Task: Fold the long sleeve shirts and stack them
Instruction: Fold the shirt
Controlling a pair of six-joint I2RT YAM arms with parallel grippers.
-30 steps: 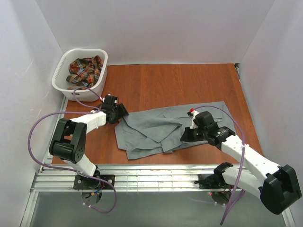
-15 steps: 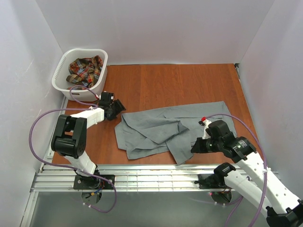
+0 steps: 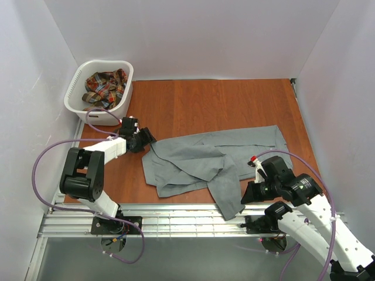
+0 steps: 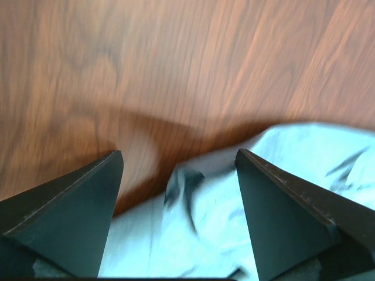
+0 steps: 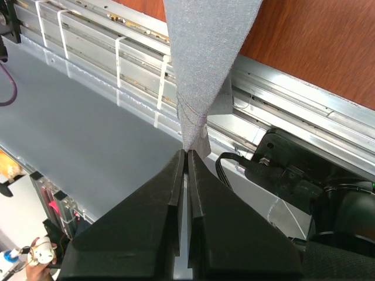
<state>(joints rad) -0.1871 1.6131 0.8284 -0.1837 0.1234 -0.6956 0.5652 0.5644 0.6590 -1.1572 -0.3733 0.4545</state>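
Note:
A plain grey long sleeve shirt [image 3: 196, 159] lies crumpled across the middle of the wooden table [image 3: 205, 105]. One sleeve [image 3: 228, 196] runs out to the near edge. My right gripper [image 3: 246, 199] is shut on that sleeve's end, with the cloth [image 5: 202, 64] stretched taut from its closed tips [image 5: 186, 153] over the metal rail. My left gripper [image 3: 146, 139] stands open at the shirt's left edge. In the left wrist view grey cloth [image 4: 205, 222] lies between the spread fingers [image 4: 76, 216], unpinched. A plaid shirt [image 3: 104, 86] sits bunched in the basket.
The white laundry basket [image 3: 76, 82] stands in the far left corner against the wall. Aluminium rails [image 3: 176, 219] run along the table's near edge, with the right arm's base [image 5: 293, 170] and cables beside them. White walls close in three sides.
My right gripper has dragged the grey sleeve toward me, from mid-shirt out over the near table edge. The left gripper shifted slightly and stays open at the shirt's left edge.

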